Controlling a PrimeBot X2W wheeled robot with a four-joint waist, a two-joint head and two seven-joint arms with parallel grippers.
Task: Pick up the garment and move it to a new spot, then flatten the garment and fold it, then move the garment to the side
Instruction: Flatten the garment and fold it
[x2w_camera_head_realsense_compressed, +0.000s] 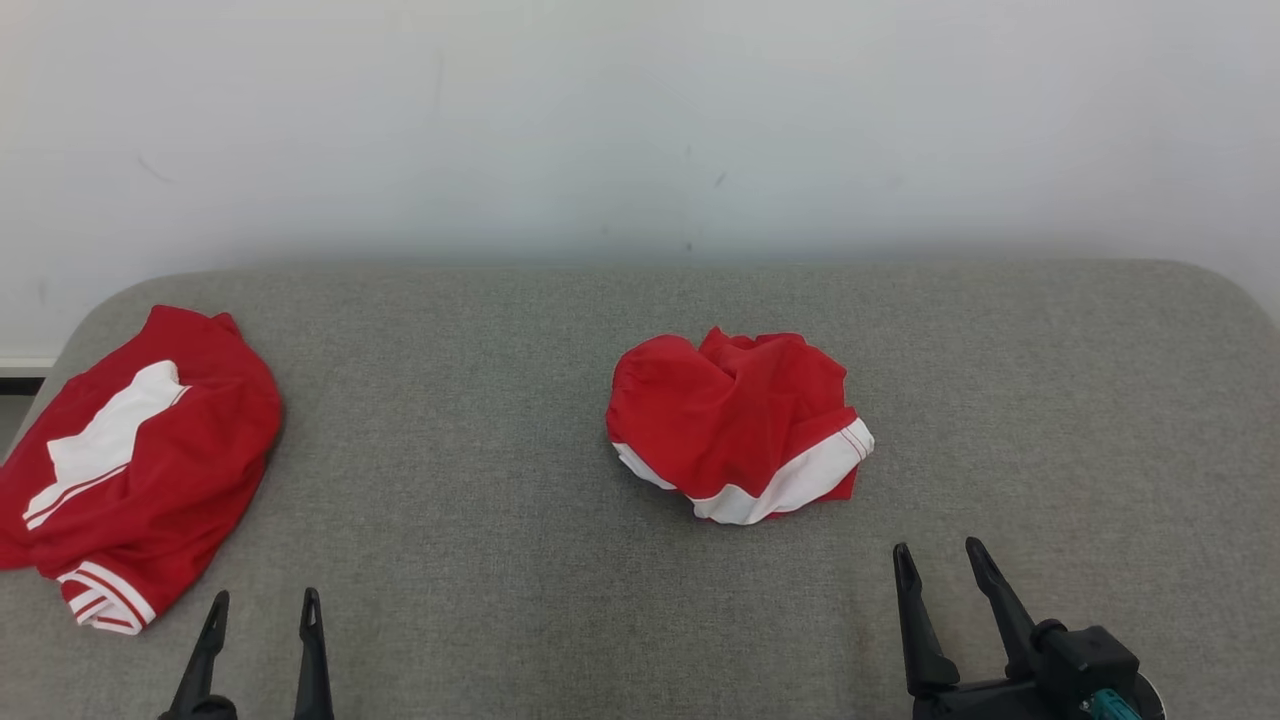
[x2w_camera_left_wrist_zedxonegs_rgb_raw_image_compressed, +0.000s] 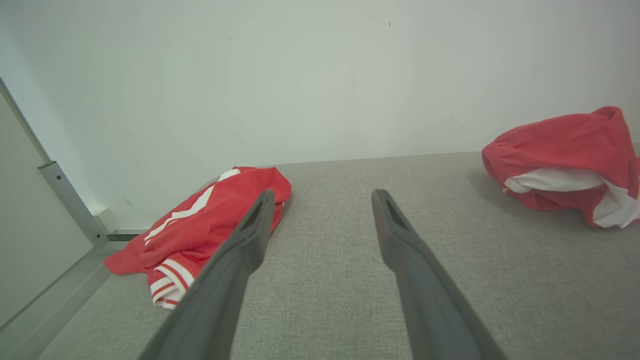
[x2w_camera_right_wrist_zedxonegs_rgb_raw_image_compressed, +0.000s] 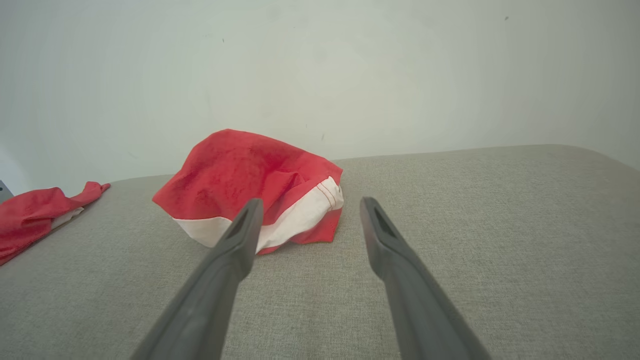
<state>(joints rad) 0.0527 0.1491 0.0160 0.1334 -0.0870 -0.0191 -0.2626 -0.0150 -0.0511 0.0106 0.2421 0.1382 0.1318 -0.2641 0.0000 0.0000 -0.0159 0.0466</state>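
Nearest the lens, the left hand (x2w_camera_head_realsense_compressed: 265, 598) pokes up from the bottom edge over the grey desk (x2w_camera_head_realsense_compressed: 480, 600), its two dark fingers spread wide and holding nothing, tips aimed at the far wall (x2w_camera_head_realsense_compressed: 640, 120). Beside it, at the desk's left edge, a second garment (x2w_camera_head_realsense_compressed: 140, 450) in red with white trim lies fairly flat, part of it past the rim. At mid-desk, well apart from that one and touched by neither hand, sits the garment (x2w_camera_head_realsense_compressed: 735, 425). It is a crumpled red mound with a white band along its near side, judged to be the piece the task means. Lower right, the right hand (x2w_camera_head_realsense_compressed: 938, 550) is likewise spread wide and empty, fingers leaning slightly leftward, near the mound's near right corner but short of it. Its wrist view looks along low, nearly level fingers at the white band.

The pick-up appears not yet begun. Done well, it likely falls to the right hand, the closer of the two. That hand should go in low, straddle a raised fold rather than the flat hem, and close only once cloth sits well between the fingers. A pinch on one loose edge risks the mound unrolling and dragging across the desk. The left hand would best take a second hold once the cloth hangs free.
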